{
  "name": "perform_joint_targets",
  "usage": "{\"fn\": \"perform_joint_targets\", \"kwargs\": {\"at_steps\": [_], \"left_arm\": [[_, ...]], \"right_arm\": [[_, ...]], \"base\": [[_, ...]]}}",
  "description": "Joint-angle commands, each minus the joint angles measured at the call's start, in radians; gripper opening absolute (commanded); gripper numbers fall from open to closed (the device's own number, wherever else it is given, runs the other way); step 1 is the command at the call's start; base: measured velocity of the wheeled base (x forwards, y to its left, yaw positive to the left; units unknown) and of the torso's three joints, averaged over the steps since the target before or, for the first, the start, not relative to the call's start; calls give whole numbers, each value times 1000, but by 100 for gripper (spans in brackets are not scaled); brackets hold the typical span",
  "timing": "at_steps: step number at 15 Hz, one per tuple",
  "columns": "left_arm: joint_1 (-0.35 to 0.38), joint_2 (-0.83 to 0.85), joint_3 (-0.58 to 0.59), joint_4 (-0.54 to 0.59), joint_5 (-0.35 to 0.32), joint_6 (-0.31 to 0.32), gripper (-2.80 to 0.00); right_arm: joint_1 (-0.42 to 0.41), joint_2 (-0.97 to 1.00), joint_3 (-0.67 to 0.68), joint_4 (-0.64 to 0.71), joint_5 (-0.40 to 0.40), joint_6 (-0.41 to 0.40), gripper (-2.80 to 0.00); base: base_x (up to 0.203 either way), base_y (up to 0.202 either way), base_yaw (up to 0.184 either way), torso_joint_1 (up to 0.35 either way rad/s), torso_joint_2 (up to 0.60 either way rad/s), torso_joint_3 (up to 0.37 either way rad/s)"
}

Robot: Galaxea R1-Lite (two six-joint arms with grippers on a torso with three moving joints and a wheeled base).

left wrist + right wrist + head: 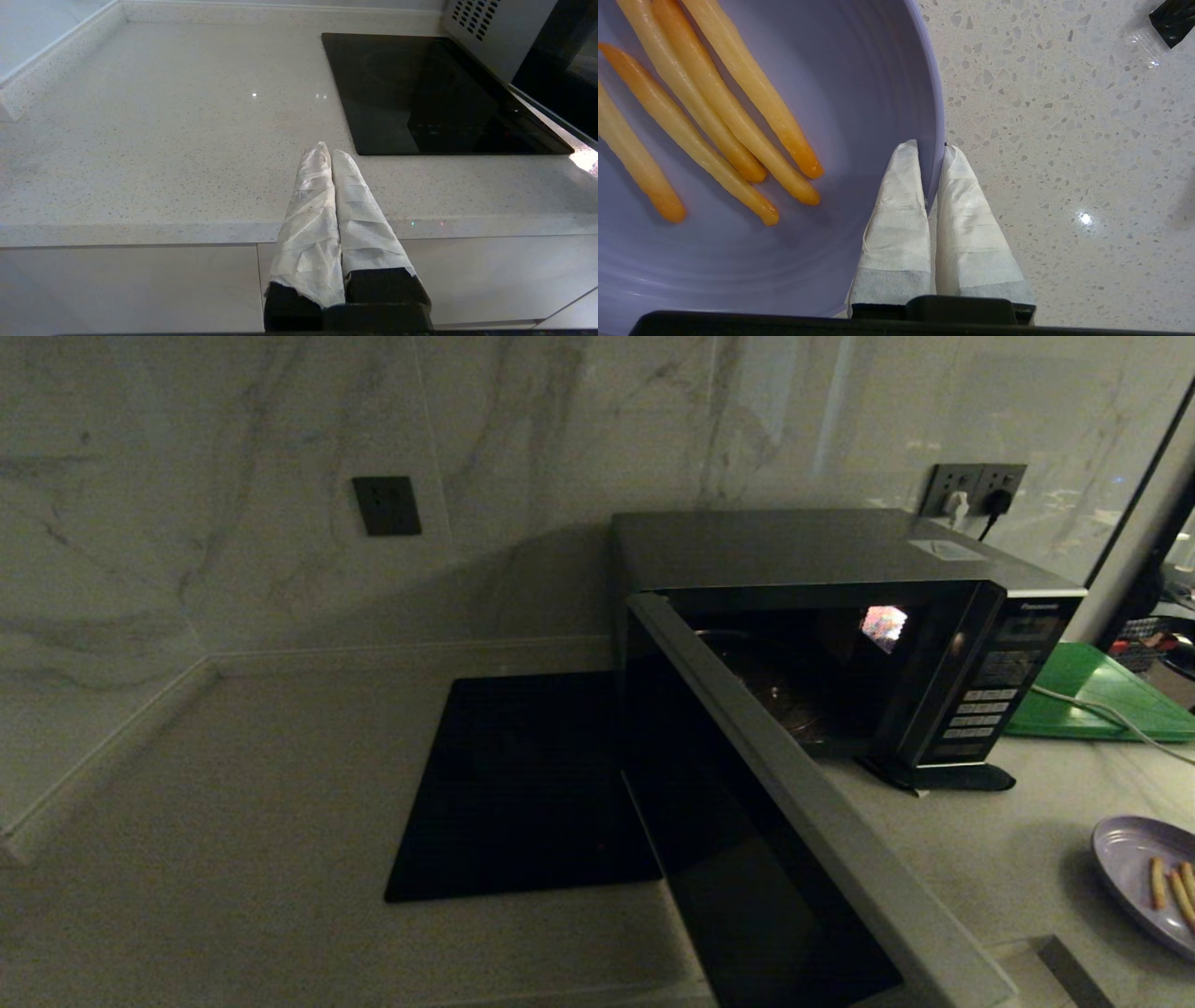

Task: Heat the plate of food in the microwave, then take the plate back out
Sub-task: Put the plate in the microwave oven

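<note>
The microwave [840, 616] stands on the counter with its door [794, 821] swung wide open toward me and its dark cavity showing. At the right edge of the head view lies the lavender plate of food [1144, 877] with a few orange-yellow sticks. My right gripper [930, 147] is shut on the plate's rim [934, 121], one taped finger inside the plate and one outside. The sticks [714, 112] lie beside it. My left gripper [327, 151] is shut on nothing, hovering at the counter's front edge, left of the microwave. Neither arm shows in the head view.
A flat black glass square [523, 784] is set into the counter left of the microwave. A green board [1102, 695] with a white cable across it lies to its right. Wall sockets [976, 490] sit behind. A marble wall closes the back and left.
</note>
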Motion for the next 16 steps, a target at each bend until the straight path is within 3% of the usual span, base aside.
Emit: {"fn": "perform_joint_targets", "kwargs": {"at_steps": [1, 10, 16], "left_arm": [[0, 0, 0, -1, 0, -1, -280], [0, 0, 0, -1, 1, -1, -280], [0, 0, 0, -1, 1, -1, -280]], "right_arm": [[-1, -8, -1, 3, 3, 3, -280], [0, -131, 74, 3, 36, 7, -280], [-4, -197, 114, 5, 103, 12, -280]], "base": [[0, 0, 0, 0, 0, 0], [0, 0, 0, 0, 0, 0], [0, 0, 0, 0, 0, 0]]}}
